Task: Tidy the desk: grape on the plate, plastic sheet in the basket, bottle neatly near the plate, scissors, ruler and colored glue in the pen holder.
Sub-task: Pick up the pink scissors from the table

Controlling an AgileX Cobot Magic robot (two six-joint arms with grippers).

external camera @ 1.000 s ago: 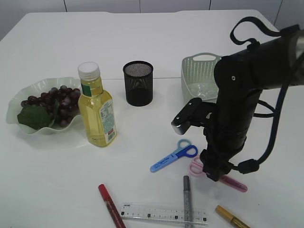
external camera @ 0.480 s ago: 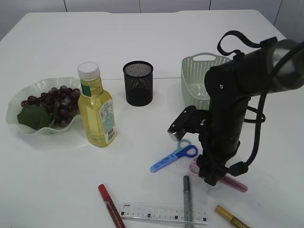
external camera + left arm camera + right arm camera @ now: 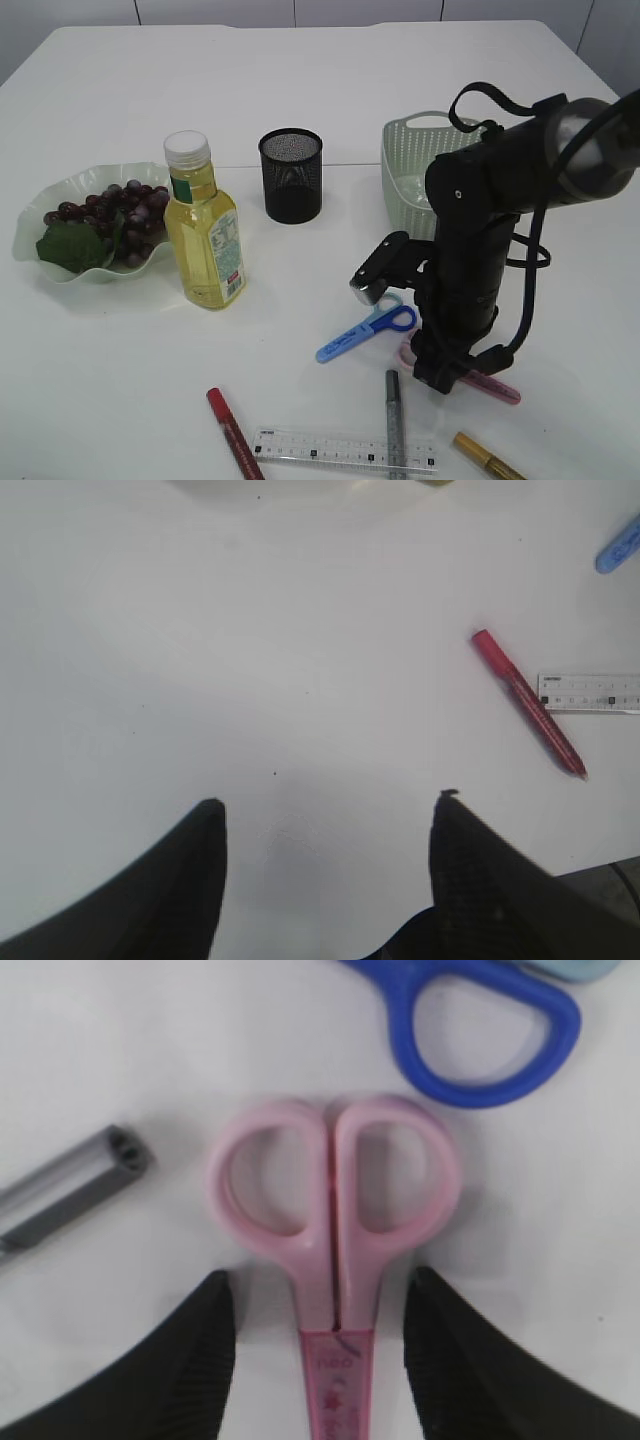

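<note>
The grapes point(image 3: 105, 215) are already seen on the plate point(image 3: 40, 265), with the bottle point(image 3: 203, 225) just beside it. The pen holder point(image 3: 291, 175) appears unfilled: pink scissors point(image 3: 335, 1210), blue scissors point(image 3: 365, 328), ruler point(image 3: 340, 450) and pens are left on the tabletop point(image 3: 100, 380). The right claw point(image 3: 320, 1335) is spread around the pink scissors, not yet pinching; the left claw point(image 3: 325, 825) is spread, empty.

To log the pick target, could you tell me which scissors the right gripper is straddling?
The pink scissors, between the right gripper fingers; the blue scissors lie apart.
</note>
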